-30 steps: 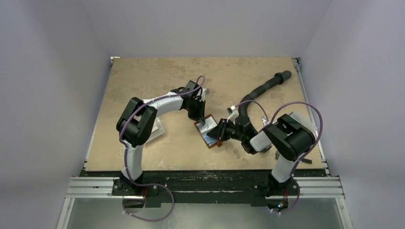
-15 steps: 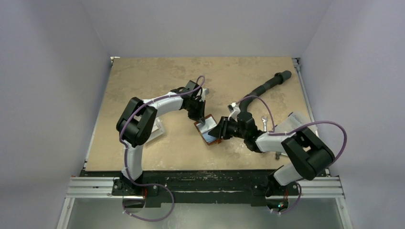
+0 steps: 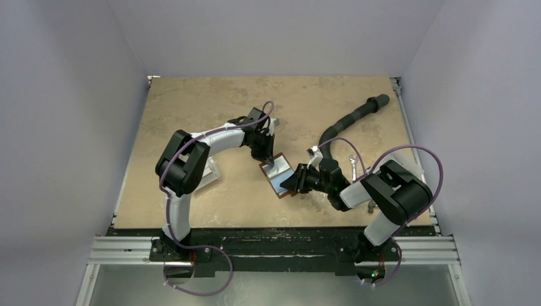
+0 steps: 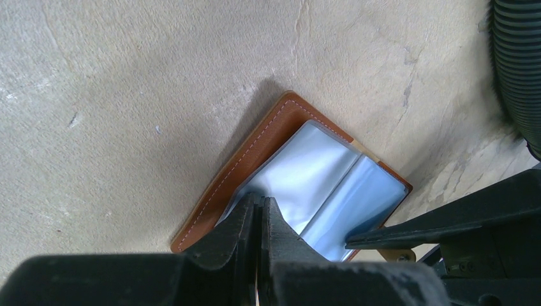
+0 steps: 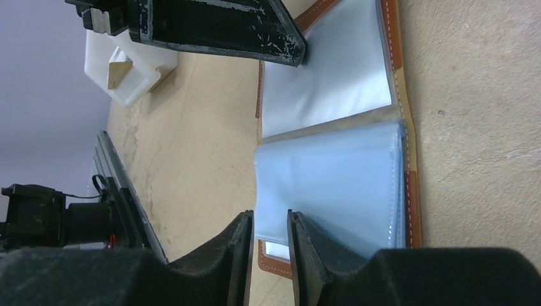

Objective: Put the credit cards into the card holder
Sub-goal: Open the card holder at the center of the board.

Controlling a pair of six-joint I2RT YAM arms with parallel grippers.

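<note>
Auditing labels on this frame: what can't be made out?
- Left wrist: whether the shut left claw pinches a sleeve or only presses the card holder; its own fingers hide the contact.
- Right wrist: card holder's near edge, partly behind the right claw.
- Top external: any credit cards inside; too small, arms overlap.

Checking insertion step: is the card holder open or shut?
Open. The card holder lies spread flat, both pale inner sleeves facing up.

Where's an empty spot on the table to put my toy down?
The far left of the table, beyond the left arm, is bare, and the near strip before the card holder. It's crowded mid-table round the card holder, and on the right by the black hose.
</note>
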